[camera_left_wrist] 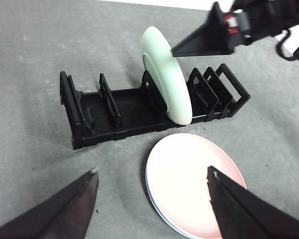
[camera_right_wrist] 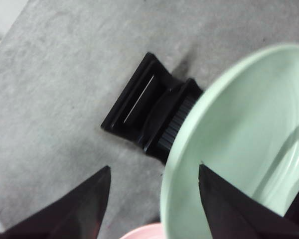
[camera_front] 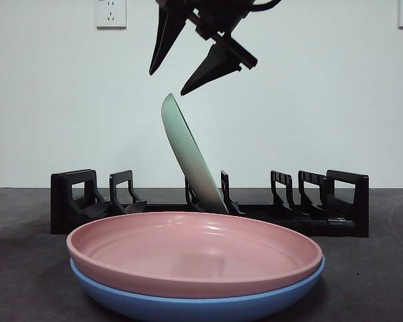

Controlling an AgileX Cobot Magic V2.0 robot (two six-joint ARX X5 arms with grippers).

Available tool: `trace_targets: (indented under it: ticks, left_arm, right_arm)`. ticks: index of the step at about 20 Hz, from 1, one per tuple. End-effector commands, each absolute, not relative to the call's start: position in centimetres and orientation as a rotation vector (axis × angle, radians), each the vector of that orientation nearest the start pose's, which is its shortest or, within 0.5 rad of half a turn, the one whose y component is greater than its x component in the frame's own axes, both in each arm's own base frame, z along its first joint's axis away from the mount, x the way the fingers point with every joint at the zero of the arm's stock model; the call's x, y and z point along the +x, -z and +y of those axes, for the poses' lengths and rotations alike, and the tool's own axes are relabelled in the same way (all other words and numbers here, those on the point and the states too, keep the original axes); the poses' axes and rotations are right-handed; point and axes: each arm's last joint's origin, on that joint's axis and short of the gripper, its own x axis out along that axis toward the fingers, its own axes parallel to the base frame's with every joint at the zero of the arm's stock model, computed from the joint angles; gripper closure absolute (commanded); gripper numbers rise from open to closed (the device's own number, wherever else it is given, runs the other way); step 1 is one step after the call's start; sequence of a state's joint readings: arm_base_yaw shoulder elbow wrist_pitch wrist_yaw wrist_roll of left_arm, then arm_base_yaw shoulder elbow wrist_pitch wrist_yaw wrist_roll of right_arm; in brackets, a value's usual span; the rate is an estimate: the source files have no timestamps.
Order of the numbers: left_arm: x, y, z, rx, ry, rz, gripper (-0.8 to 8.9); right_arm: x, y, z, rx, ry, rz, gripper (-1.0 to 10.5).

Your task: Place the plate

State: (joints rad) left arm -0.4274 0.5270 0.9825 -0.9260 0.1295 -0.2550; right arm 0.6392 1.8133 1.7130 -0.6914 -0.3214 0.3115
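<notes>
Nearest the front camera we note a pink plate [camera_front: 195, 251] stacked inside a blue plate [camera_front: 195, 305], both flat on the grey table [camera_front: 27, 268] and untouched. In the left wrist view the left gripper [camera_left_wrist: 152, 199] hangs above and short of this stack, jaws spread wide and holding nothing; we read it as waiting.

Behind the stack stands the black dish rack [camera_front: 346, 201], running left to right. The green plate [camera_front: 191, 157] sits on edge in a middle slot, its top leaning to the left, its lower rim down between the dividers. Slots to either side appear vacant.

Above the plate, the right gripper [camera_front: 188, 64] is in the air with jaws parted. In the front view its tips are clear of the plate's upper rim, one to each side and higher; the right wrist view shows the rim between the jaws without visible contact.

Judgement: the green plate looks ready to be grasped, so the step in hand is the approach. The next move calls for closing the jaws on the rim; a sideways brush could tip the leaning plate. After that, lifting the green plate out of the rack is the likely next step.
</notes>
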Motion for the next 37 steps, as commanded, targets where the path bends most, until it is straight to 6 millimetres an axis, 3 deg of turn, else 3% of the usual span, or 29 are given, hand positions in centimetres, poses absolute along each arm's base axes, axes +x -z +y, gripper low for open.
trace_targets:
  ticks: [1,4,8,11,14,17,22,28,32,37]
  left_arm:
    - [6.3,-35.9,-3.3,-0.179,0.484,0.521,4.69]
    - [6.3,-35.9,-3.3,-0.177,0.477,0.52,4.69]
    - [6.3,-35.9,-3.2,-0.172,0.454,0.516,4.69]
    - [6.3,-35.9,-3.2,-0.173,0.454,0.516,4.69]
    - [6.3,-35.9,-3.2,-0.173,0.454,0.516,4.69]
    - [6.3,-35.8,-3.2,-0.172,0.453,0.516,4.69]
    - [6.3,-35.8,-3.2,-0.172,0.452,0.516,4.69]
    - [6.3,-35.9,-3.2,-0.172,0.452,0.515,4.69]
    - [6.3,-35.9,-3.2,-0.173,0.452,0.516,4.69]
    - [6.4,-35.8,-3.2,-0.186,0.448,0.519,4.69]
  right_arm:
    - [32.5,-32.1,25.2,0.128,-0.779,0.944,6.7]
    - [33.0,-31.0,25.4,0.108,-0.777,0.964,7.1]
    - [33.0,-30.7,25.5,0.098,-0.777,0.983,9.2]
    - [32.9,-30.7,25.5,0.115,-0.818,0.995,9.4]
    - [32.3,-31.7,25.3,0.138,-0.874,1.0,9.4]
    - [31.0,-34.0,24.4,0.16,-0.927,0.966,9.4]
    - [27.2,-39.0,21.9,0.138,-1.0,0.865,9.4]
    - [21.3,-42.6,19.6,-0.032,-1.1,0.792,9.4]
    - [17.2,-41.6,18.9,-0.153,-1.098,0.796,9.4]
    - [12.1,-37.4,19.1,-0.317,-1.069,0.7,9.4]
